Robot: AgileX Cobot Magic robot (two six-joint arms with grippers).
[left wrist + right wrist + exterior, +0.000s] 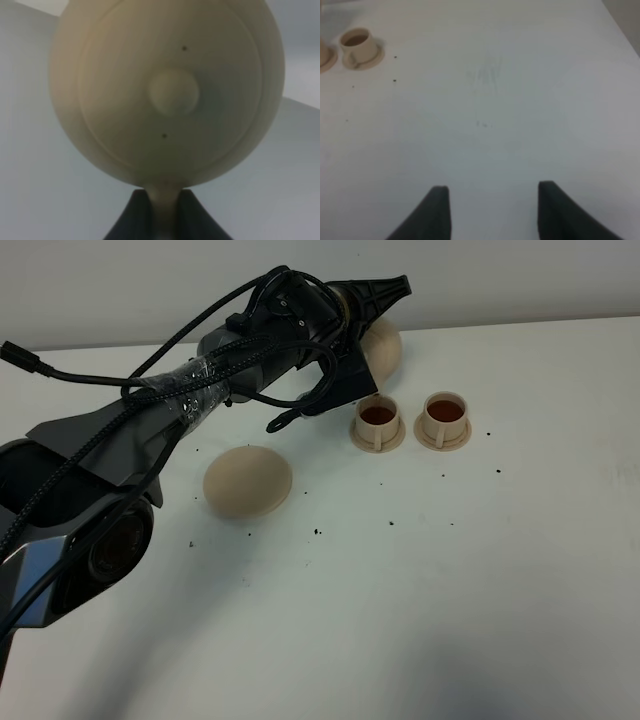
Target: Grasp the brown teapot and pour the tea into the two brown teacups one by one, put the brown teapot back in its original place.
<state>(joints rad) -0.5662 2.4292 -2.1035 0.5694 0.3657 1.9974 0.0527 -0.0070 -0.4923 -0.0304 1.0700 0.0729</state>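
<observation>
The brown teapot [386,348] hangs above the table at the back, just behind the left teacup, with my left gripper [358,342] shut on its handle. In the left wrist view the teapot [170,90] fills the frame, lid and knob facing the camera, and its handle sits pinched in my left gripper [165,202]. Both brown teacups [378,424] [444,419] stand on their small saucers with reddish-brown tea [378,415] in each. The large flat saucer [247,481] lies bare at the left. My right gripper [492,212] is open over bare table, far from one teacup [358,46].
My left arm and its cables [150,430] stretch from the lower left across the table towards the back. Small dark specks [318,532] dot the white tabletop [450,570]. A second cup saucer's edge [324,58] shows in the right wrist view.
</observation>
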